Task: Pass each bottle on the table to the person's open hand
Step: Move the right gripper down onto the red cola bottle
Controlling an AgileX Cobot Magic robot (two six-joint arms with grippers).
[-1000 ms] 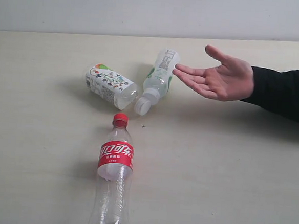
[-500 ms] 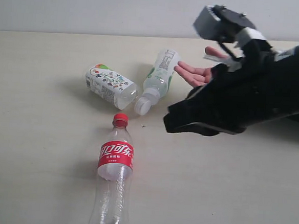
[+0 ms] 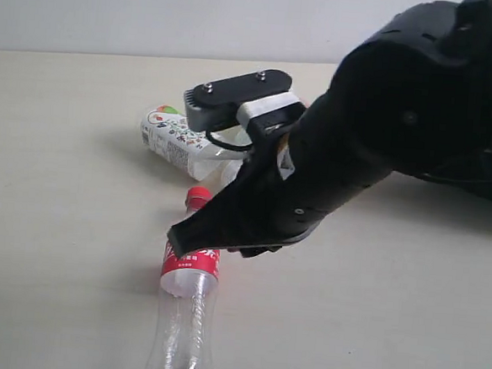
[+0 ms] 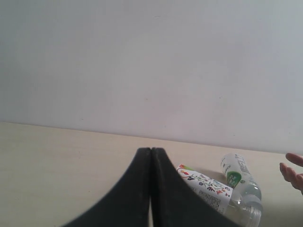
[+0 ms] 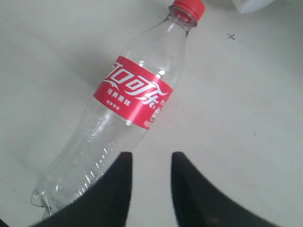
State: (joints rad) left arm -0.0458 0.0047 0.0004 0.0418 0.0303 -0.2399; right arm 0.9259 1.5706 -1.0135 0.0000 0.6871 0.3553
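Observation:
The cola bottle (image 3: 188, 316) (image 5: 132, 99) lies on the table (image 3: 57, 222) at the front, red cap (image 3: 197, 196) pointing away. My right gripper (image 3: 183, 235) (image 5: 150, 158) hovers open just above its label with nothing between the fingers. Behind it lies the stubby white bottle (image 3: 169, 137) (image 4: 208, 185). The slim green-white bottle (image 4: 239, 175) lies beside it, mostly hidden by my right arm in the exterior view. Only the fingertips of the person's open hand (image 4: 292, 171) show. My left gripper (image 4: 151, 150) is shut and empty. No yellow-wrapped bottle is in view.
A pale wall (image 3: 157, 14) runs behind the table's far edge. My bulky black right arm (image 3: 401, 136) reaches across the right half of the exterior view. A small dark mark (image 5: 231, 36) is on the tabletop near the cola cap.
My right arm has swung in from the right, past the person's hand, and down-left to the cola bottle. It now hides the hand and the slim bottle. The bottles have not moved.

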